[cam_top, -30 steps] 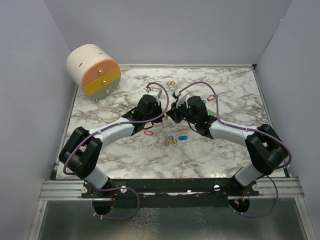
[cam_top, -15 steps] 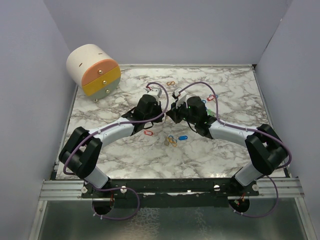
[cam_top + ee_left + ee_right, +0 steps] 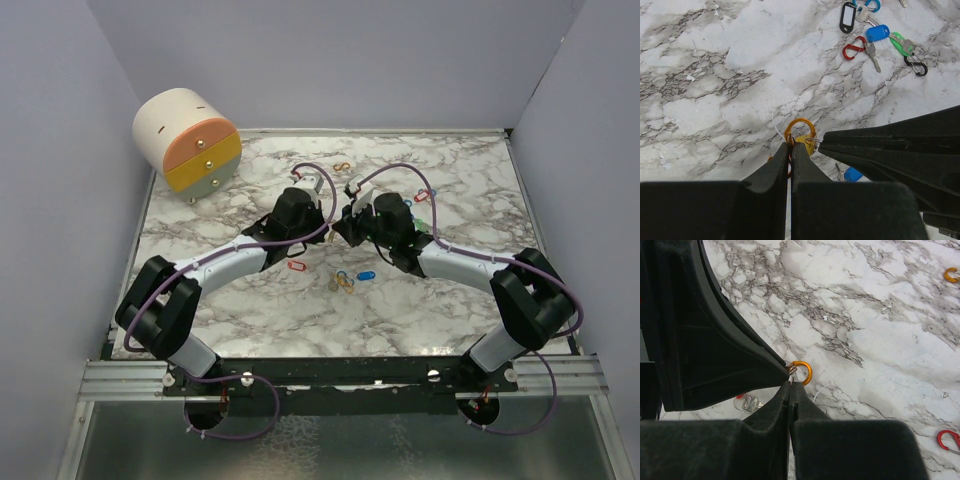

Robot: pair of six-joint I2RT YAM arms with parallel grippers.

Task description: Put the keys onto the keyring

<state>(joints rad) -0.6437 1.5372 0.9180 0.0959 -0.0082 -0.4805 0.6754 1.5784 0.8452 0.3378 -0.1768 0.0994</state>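
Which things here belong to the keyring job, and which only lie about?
Job: orange ring, yellow-tagged key, tagged keys, left gripper, right gripper.
Lying about, apparently: drawer box, spare orange carabiner.

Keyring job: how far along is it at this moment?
Done: no key is visibly on a ring yet. In hand: the left fingers pinch the orange ring, and the shut right fingers meet it beside a yellow tag. Left: the blue-tagged key, green-tagged key and black-tagged key lie loose on the table.
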